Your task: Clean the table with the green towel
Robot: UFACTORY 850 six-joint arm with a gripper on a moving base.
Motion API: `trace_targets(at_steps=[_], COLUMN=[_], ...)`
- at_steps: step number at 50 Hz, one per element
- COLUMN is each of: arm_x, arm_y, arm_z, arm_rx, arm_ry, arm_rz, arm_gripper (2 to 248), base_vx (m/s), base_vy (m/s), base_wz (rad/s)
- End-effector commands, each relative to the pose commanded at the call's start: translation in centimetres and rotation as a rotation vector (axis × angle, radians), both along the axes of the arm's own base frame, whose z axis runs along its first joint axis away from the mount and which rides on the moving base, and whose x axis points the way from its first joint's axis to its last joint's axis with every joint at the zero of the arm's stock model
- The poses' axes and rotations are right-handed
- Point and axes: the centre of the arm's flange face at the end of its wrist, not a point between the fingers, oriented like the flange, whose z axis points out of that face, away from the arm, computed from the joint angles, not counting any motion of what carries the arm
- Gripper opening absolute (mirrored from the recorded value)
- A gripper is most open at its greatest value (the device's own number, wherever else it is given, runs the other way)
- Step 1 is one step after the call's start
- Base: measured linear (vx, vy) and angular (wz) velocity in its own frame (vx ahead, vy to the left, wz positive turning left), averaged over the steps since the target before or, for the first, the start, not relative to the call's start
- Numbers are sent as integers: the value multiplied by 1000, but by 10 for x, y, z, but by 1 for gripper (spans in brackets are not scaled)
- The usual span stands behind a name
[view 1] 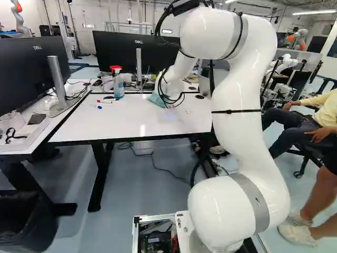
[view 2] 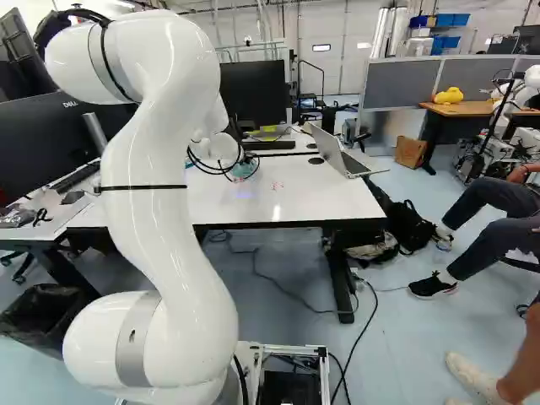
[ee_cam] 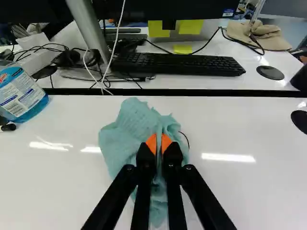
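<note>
At the far part of the white table (view 1: 131, 118), my gripper (view 1: 168, 99) is mostly hidden by the arm and its cables in the left base view. In the wrist view the gripper (ee_cam: 159, 143) has its orange pads close together, pinching a fold of the green towel (ee_cam: 127, 127). The crumpled cloth rests on the tabletop, spreading ahead of and beneath the fingers. Small reddish marks (view 2: 278, 185) show on the table, nearer the base than the towel. A spray bottle (view 1: 118, 85) stands on the table, with a red marker (view 1: 105, 101) and a blue marker (view 1: 97, 107) near it.
Beyond the table's back seam lie a keyboard (ee_cam: 180, 64), cables and monitors (view 1: 126, 55). An open laptop (view 2: 342, 156) stands at the table's right. A bin (view 1: 23, 219) is on the floor at left. People sit and stand at the right. Another robot (view 1: 300, 38) stands far back.
</note>
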Motion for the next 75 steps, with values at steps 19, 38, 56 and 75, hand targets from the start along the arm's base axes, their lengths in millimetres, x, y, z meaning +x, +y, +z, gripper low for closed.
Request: trace_targets(at_steps=[19, 38, 56, 75], arm_x=[-3, -5, -5, 1], arm_y=[0, 0, 0, 2], arm_z=[-5, -7, -7, -8], arm_rx=[-5, -8, -8, -8], arm_ry=[65, 98, 99, 95], arm_rz=[1, 2, 2, 4], arm_gripper=[33, 33, 33, 33], base_vx=[0, 0, 0, 0], base_vy=[0, 0, 0, 0], base_wz=[0, 0, 0, 0])
